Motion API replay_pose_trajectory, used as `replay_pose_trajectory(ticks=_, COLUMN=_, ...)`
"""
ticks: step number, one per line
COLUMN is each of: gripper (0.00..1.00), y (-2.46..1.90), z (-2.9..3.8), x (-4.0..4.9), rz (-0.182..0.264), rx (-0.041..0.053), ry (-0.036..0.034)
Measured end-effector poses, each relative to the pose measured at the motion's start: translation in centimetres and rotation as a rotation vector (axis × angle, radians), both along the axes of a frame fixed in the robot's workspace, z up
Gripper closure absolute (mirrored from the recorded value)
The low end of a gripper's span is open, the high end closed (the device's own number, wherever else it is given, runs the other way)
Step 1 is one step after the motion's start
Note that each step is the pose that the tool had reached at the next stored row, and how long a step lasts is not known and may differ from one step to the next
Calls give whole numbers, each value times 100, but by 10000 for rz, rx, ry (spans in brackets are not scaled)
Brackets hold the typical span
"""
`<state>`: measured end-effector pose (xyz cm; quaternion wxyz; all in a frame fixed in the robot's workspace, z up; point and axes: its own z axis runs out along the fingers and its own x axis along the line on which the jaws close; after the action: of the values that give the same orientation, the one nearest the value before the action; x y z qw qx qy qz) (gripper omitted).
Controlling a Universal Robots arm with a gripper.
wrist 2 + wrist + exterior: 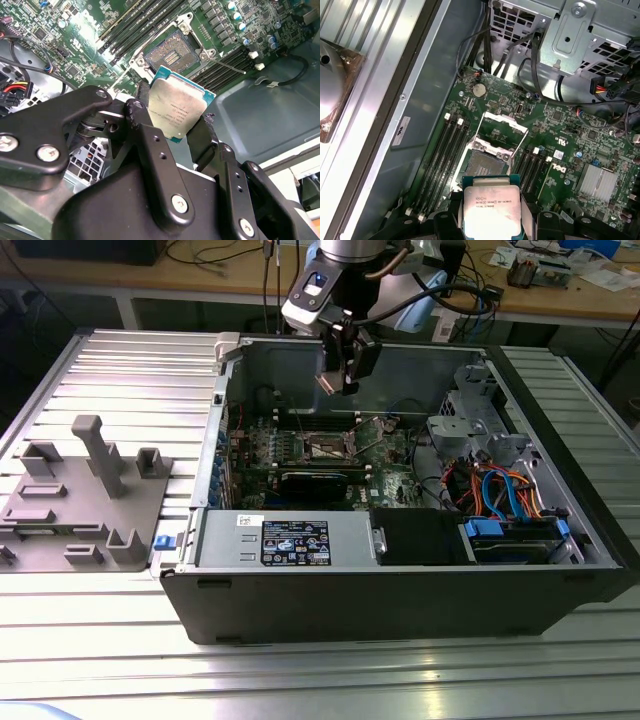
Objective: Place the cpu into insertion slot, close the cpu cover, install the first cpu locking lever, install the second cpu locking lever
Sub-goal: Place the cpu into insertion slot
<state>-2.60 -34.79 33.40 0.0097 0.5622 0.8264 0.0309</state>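
CPU point(326, 382) sat clamped in the gripper point(340, 378) in the exterior view, well above the board. Second wrist view: insertion slot point(175, 52) lay bare beyond the fingertips. First wrist view: cpu cover point(506, 120) stood raised. Judged: no step complete.

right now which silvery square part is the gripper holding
The cpu: the solid chip clamped in the gripper. The cpu cover is a windowed frame, flipped open beside the insertion slot.

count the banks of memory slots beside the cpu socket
2. One bank lies along one side of the insertion slot, the other bank along the opposite side. More may be hidden under the held cpu.
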Motion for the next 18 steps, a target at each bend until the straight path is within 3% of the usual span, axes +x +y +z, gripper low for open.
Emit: replay_pose_trajectory(ticks=18, gripper=45, y=0, z=-2, x=0, rz=-268, rx=0, ry=0)
